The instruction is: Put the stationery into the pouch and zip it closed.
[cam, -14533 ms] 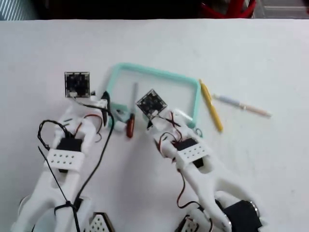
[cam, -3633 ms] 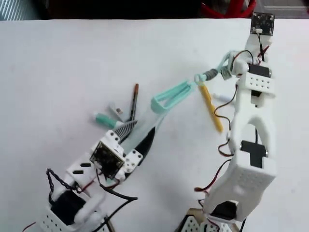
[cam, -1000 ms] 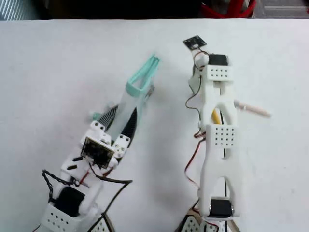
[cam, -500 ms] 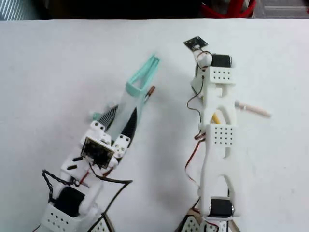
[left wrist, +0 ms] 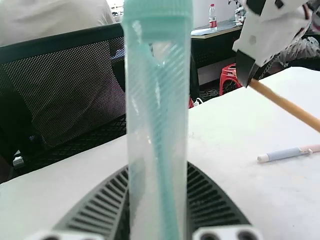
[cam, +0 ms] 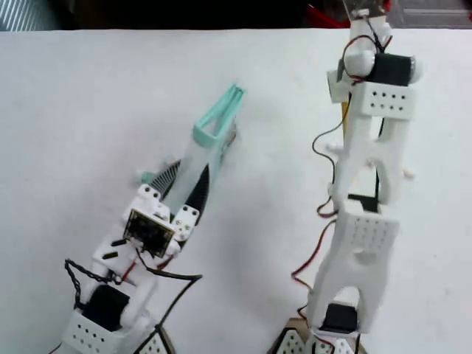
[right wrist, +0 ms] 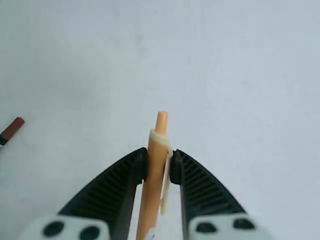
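High view: the left gripper (cam: pixel 186 186) is clamped on the near end of the teal pouch (cam: pixel 210 140), holding it edge-on over the table (cam: pixel 88 88). The right arm is well off to the side.

Left wrist view: the pouch is pinched flat between the jaws. Whether the zip is open, hard to tell.

Right wrist view: the right gripper (right wrist: pixel 159 159) is closed snug on an orange pen (right wrist: pixel 156 150).

Worry: a pouch squeezed this flat has a slim mouth, so the pen could jab the rim and twist out of the grip

One pouch (cam: pixel 210 141), one orange pen (right wrist: pixel 155 165), one blue pen (left wrist: pixel 285 152), one brown screwdriver (right wrist: pixel 11 130).
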Robot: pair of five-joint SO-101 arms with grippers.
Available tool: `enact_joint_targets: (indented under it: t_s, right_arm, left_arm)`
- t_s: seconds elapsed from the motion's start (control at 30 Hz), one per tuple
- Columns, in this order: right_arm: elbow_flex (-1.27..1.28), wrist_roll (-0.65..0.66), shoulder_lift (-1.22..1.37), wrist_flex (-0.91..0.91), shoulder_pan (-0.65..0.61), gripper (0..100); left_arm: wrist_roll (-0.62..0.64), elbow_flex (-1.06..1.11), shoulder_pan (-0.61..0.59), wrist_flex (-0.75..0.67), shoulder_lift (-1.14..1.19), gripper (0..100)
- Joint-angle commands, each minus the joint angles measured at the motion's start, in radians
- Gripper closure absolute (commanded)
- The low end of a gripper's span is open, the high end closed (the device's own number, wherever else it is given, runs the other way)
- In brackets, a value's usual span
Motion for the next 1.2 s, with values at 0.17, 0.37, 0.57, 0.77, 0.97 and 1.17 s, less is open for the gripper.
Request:
enact_joint_targets:
  t_s: [0.17, 0.37, 0.57, 0.77, 0.97, 1.17]
  right_arm:
    - [0.497, -0.015, -0.641, 0.005, -0.124, 97.9]
    - [0.712, -0.017, -0.947, -0.002, -0.292, 97.9]
    - [0.744, -0.017, -1.152, -0.114, -0.438, 97.9]
    - [0.746, -0.02, -1.236, -0.372, -0.515, 97.9]
    - [0.752, -0.219, -1.236, -0.627, -0.552, 97.9]
    - [0.85, -0.448, -1.213, -0.842, -0.55, 97.9]
  left_arm:
    - [-0.011, -0.006, -0.01, -0.025, -0.024, 93]
    - [-0.008, -0.008, -0.01, -0.005, -0.024, 93]
    - [-0.006, -0.008, -0.005, -0.005, -0.024, 93]
    - [-0.008, -0.008, -0.005, -0.005, -0.024, 93]
    - [-0.011, -0.008, -0.005, -0.005, -0.024, 93]
    - [-0.011, -0.008, -0.004, -0.008, -0.024, 93]
